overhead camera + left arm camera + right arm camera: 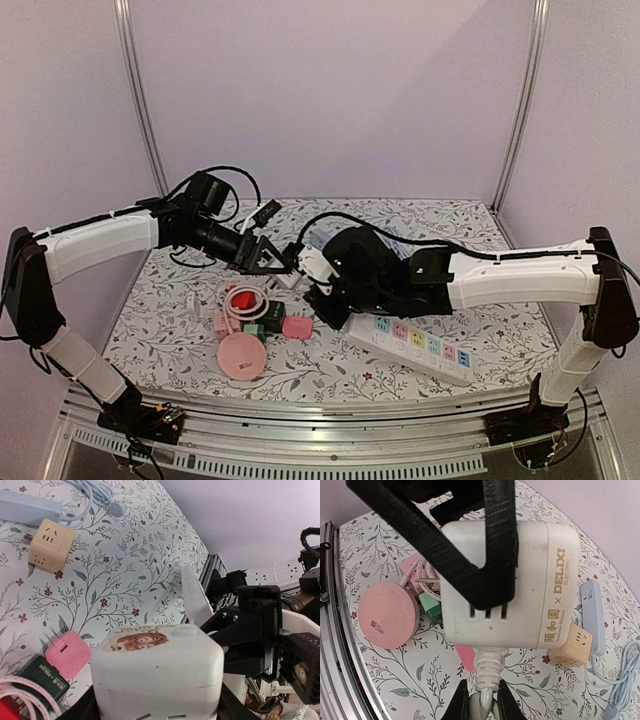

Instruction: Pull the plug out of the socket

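Observation:
A white cube socket [291,272] is held above the table between my two grippers. In the left wrist view the cube [157,670] fills the space between my left gripper's [157,705] black jaws, which are shut on its sides. In the right wrist view the cube [530,580] carries gold DELIXI lettering, and a black left finger [470,555] crosses it. My right gripper [481,702] is shut on the ribbed white plug neck and cord [487,677] that enters the cube's lower face. In the top view my left gripper [270,258] and right gripper [318,280] meet at the cube.
Below lie a pink round disc [241,355], a red piece [240,298], green adapters [265,325] and a pink adapter [297,327]. A white power strip with coloured sockets [415,345] lies at the front right. A beige cube [570,647] and a light blue strip [592,615] lie farther back.

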Motion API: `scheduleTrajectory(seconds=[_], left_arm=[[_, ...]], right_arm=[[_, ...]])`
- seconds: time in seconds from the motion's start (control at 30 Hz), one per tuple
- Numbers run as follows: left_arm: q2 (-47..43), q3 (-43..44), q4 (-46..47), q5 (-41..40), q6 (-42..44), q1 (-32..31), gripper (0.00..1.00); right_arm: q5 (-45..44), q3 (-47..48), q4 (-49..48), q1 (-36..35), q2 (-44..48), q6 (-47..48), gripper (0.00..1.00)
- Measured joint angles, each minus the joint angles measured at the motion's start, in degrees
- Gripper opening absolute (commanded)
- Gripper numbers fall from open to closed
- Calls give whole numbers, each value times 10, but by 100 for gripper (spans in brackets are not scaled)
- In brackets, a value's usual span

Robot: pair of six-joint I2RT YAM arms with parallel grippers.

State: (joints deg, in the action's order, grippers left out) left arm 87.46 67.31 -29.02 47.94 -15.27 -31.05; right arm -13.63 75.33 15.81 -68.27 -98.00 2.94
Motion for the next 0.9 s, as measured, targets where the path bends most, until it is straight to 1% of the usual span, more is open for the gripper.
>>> scheduleTrajectory(seconds=[0.17, 0.4, 0.63, 0.9], left_arm=[[2, -12, 13, 18, -17, 6, 11], [7, -11, 20, 14, -14, 2, 11], [16, 17, 2, -28, 20, -21, 11], [19, 27, -18, -72, 31, -38, 10]], right_arm=[[-12, -1, -2, -3, 0, -10, 0], [-17, -1, 1, 6, 1, -15, 0], [-2, -1, 14, 23, 7, -7, 0], [23, -1, 32, 28, 9, -9, 0]])
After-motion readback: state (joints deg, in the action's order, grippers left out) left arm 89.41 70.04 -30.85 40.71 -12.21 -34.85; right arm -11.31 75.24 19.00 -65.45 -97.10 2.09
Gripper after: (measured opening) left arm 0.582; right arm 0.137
